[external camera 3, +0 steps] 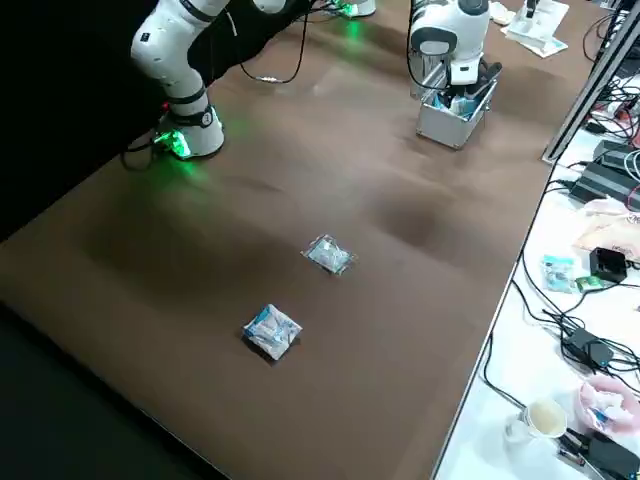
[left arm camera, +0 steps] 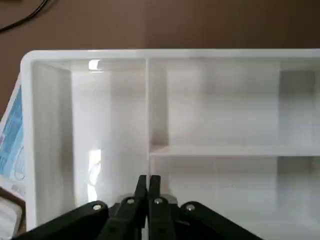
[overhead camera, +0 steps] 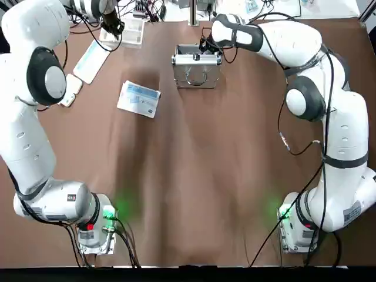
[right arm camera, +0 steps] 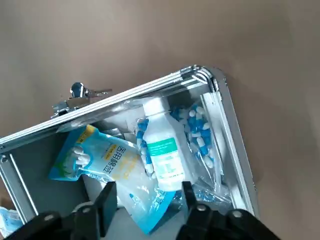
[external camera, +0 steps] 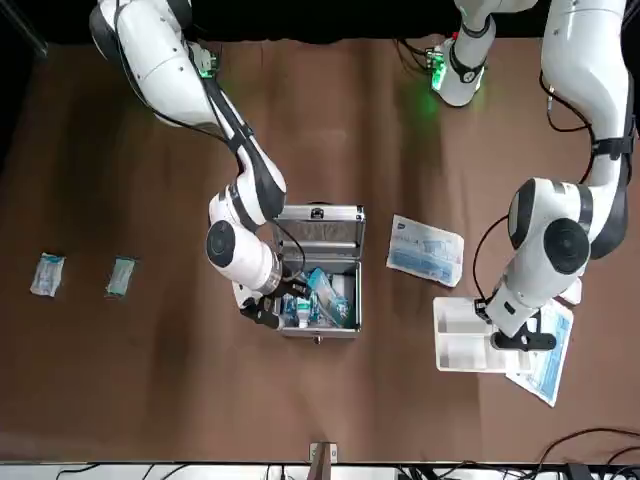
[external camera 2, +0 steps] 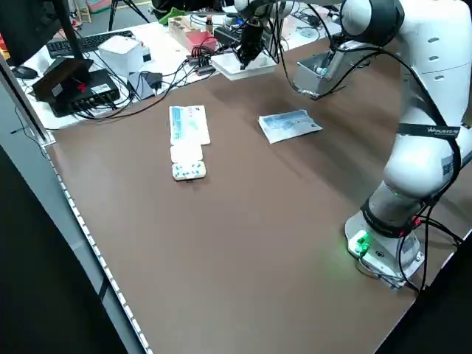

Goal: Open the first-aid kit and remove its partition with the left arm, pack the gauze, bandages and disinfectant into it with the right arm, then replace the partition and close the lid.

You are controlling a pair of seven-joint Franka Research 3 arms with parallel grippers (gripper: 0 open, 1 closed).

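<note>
Your first-aid kit [external camera: 318,290] is sitting open at 12 o'clock on the table [overhead camera: 194,176], lid [overhead camera: 197,73] up, its contents half hidden under the right end effector [right arm camera: 146,197], whose fingers are spreading wide above the disinfectant [right arm camera: 162,150]. At 10 o'clock the partition [external camera: 468,338] is lying near the table's far edge; the left end effector [left arm camera: 148,187] is pinching narrow over its wall.
</note>
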